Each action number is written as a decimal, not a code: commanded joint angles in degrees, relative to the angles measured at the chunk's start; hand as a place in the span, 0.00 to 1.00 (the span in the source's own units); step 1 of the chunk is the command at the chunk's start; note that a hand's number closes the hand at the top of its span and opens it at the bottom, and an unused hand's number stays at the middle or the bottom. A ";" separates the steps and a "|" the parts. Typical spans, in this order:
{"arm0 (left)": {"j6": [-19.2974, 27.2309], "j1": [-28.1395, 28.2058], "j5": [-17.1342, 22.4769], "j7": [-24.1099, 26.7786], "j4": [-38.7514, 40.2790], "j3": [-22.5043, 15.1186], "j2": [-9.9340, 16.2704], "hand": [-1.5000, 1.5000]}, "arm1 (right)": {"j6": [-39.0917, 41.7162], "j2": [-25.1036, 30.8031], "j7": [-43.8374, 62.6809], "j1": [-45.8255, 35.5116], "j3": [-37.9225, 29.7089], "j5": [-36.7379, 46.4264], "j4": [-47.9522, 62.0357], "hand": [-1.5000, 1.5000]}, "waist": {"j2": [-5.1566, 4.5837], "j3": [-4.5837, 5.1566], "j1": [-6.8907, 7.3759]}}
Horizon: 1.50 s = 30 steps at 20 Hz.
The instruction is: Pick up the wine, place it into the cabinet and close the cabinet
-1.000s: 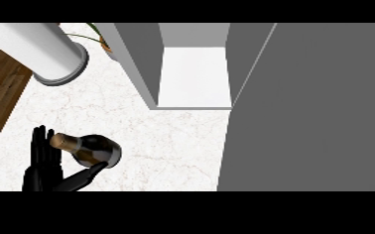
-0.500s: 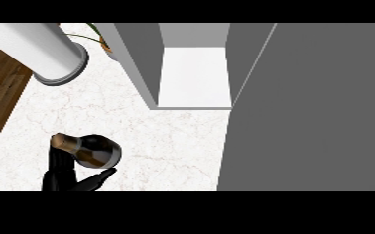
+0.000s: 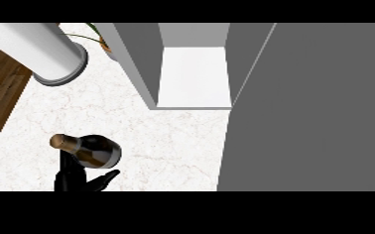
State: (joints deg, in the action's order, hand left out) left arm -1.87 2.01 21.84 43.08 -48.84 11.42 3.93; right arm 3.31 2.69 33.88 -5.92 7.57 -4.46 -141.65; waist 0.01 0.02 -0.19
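At lower left of the marble tabletop (image 3: 161, 139), left hand (image 3: 77, 179) beneath and touching the dark wine bottle (image 3: 92, 149), whether it grips cannot be told, open cabinet (image 3: 192, 77) well apart

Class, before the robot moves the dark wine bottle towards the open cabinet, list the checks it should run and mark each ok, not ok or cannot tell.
1. Dark wine bottle with tan cork top stands on the white marble counter: ok.
2. Left hand beside the bottle: ok.
3. Fingers curled round the bottle: cannot tell.
4. Grey cabinet's white shelf open and unoccupied: ok.
5. Grey cabinet door swung open, clear of the path: ok.
6. Right hand's position: cannot tell, out of view.
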 commanded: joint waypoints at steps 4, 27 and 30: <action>-5.01 -6.47 1.96 2.81 8.83 2.92 2.64 0.00 | -1.92 -0.23 7.45 -0.08 4.04 0.64 -8.13 0.00 | 0.04 0.05 -0.20; -4.41 -14.11 2.66 7.55 15.47 3.15 -1.86 1.00 | 0.41 0.14 4.68 -1.25 -1.66 -3.81 -3.21 0.00 | -0.06 0.03 -0.28; -5.29 -12.72 3.00 4.66 11.30 2.05 -0.99 1.00 | 1.77 -0.19 2.26 2.02 0.23 -2.13 -3.66 0.00 | 0.04 -0.02 0.00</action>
State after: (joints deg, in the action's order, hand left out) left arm -5.32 -9.58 23.74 50.05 -36.77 13.79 2.78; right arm 4.22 2.11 35.30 -6.50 7.78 -4.10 -141.20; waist 0.14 -0.42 -0.09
